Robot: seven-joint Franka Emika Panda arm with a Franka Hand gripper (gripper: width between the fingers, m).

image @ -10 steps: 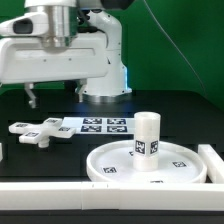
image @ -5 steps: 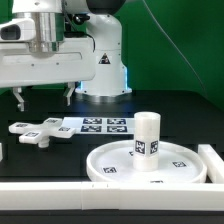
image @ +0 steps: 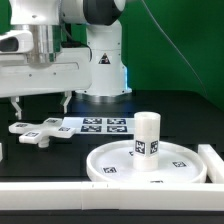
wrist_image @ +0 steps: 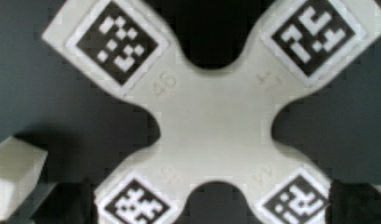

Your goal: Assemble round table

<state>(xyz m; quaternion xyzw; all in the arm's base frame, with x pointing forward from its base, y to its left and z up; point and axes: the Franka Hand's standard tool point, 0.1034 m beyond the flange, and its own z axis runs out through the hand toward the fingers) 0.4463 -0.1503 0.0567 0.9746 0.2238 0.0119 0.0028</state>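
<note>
The likeliest failure from here, in my judgement, was a bad bite on the cross-shaped foot [image: 38,130]. It lay flat and low on the bench [image: 185,110], so fingers [image: 16,104] lowered slightly off centre could land on one of its arms instead of slipping into the notches between them. Closing on a single arm would twist the part or skate it sideways. The marker board [image: 100,125] lay just beside the foot on the exterior view's right, so a shove could push the foot onto it. Going too deep would drive the fingertips into the bench.

The arm reached out over the exterior view's left side of the bench with the hand pointing straight down. The gripper [image: 41,106] hung directly above the foot, spread wide and holding nothing, with its fingertips apart from the part. The wrist view showed the foot [wrist_image: 190,110] nearly centred below, its waist in the middle of the picture.

The leg [image: 148,135] stood upright on the hub of the round disc [image: 185,160], well apart from the gripper.
</note>
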